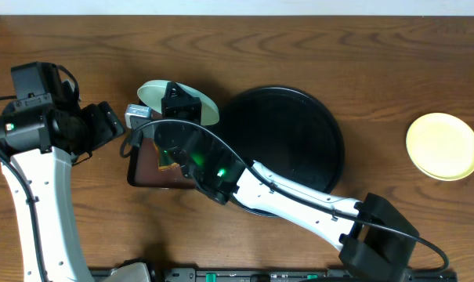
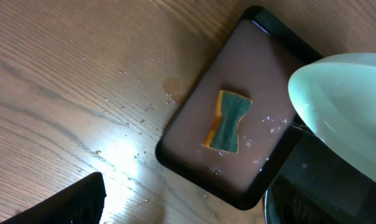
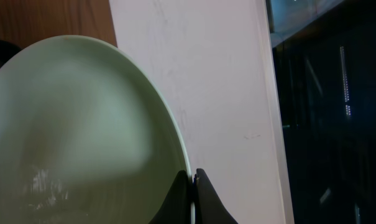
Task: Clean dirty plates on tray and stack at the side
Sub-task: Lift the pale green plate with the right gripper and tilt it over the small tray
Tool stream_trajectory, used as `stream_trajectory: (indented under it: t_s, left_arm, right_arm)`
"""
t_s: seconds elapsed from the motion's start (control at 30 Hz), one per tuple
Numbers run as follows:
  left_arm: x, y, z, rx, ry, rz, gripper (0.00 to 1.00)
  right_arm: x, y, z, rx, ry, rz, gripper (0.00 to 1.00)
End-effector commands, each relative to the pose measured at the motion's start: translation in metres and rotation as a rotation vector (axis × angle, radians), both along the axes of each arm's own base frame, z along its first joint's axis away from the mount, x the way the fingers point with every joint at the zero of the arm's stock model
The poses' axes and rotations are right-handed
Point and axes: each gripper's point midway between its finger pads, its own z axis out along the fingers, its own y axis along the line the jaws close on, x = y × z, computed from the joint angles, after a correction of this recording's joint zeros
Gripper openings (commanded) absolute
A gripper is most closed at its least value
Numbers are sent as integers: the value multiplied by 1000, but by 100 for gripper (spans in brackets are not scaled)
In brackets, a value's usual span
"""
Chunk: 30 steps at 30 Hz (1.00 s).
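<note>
My right gripper [image 1: 180, 102] is shut on the rim of a pale mint plate [image 1: 154, 95], holding it tilted on edge above the far end of a brown rectangular tray. In the right wrist view the two fingers [image 3: 183, 193] pinch the plate [image 3: 76, 137] at its edge, with the gripper [image 3: 194, 183] closed tight. The large round black tray [image 1: 299, 133] lies just right of it with no plate showing on it. A pale yellow plate [image 1: 443, 146] sits at the far right. My left gripper [image 1: 136, 117] hangs open beside the mint plate [image 2: 343, 106], holding nothing; two fingers show.
The brown rectangular tray [image 2: 194, 106] holds a yellow-green sponge [image 2: 228, 121] and a film of water. Droplets dot the wooden table [image 2: 82, 74] around it. The right arm [image 1: 299, 200] stretches across the black tray's near edge.
</note>
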Motion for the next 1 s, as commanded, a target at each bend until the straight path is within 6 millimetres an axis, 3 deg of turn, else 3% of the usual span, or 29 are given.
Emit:
stream_trajectory:
  t_s: [0.0, 0.47, 0.6, 0.67, 0.77, 0.87, 0.97]
  left_arm:
    - [-1, 3, 4, 8, -8, 15, 87]
    - [-1, 3, 4, 8, -8, 15, 86]
    - [-1, 3, 4, 7, -8, 16, 86]
    - [-1, 3, 4, 7, -8, 16, 86]
    - [-1, 3, 4, 7, -8, 16, 86]
    - [-1, 3, 4, 7, -8, 16, 86]
    - [-1, 3, 4, 7, -8, 16, 86]
  right_arm:
    - [-7, -3, 28, 37, -36, -2, 1]
    - [-6, -3, 37, 75, -58, -12, 1]
    - [-8, -1, 27, 107, -4, -4, 1]
    - [0, -10, 24, 56, -16, -35, 1]
    - [13, -26, 38, 223, -20, -126, 1]
    - [-2, -13, 21, 90, 12, -57, 1]
    - [0, -16, 27, 110, -9, -85, 1]
